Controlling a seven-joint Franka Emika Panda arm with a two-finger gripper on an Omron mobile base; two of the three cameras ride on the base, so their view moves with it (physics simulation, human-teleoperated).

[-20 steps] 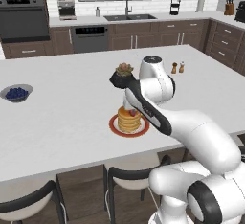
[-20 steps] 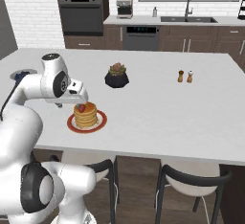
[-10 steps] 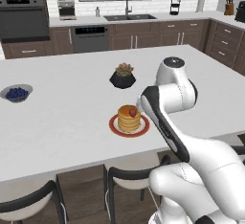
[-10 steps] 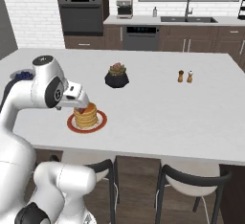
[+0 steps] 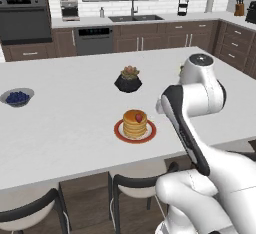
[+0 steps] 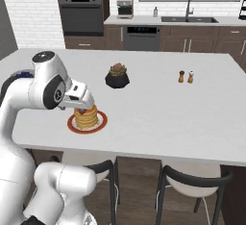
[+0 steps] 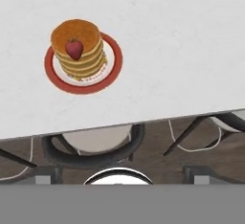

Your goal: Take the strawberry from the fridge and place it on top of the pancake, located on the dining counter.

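Resting on the stack: strawberry placed, jaws wide and empty

Sitting in the upper left of the hand view, the strawberry [image 7: 74, 49] lies on top of the pancake [image 7: 77, 50], a little toward the nearer edge of the top cake, with the red-orange plate [image 7: 111, 65] under the stack on the dining counter [image 7: 182, 41]. To the right the counter is bare white, and its edge cuts across the lower part of the frame, with dark stools [image 7: 91, 146] below.

In the left base view, a grey bowl of blue berries [image 5: 17, 97] sits at mid-left, the pancake stack at centre, a dark potted plant [image 5: 128, 80] above it, and the white arm to the right.

The gripper stands fully open and holds nothing; the berry is free of it.

By the look of it the task is done. If the berry had to be retaken, I judge it light, soft and easily bruised, and apt to roll on the smooth cake. The best hold would be gentle, across its widest part, coming straight down so the stack is not nudged.
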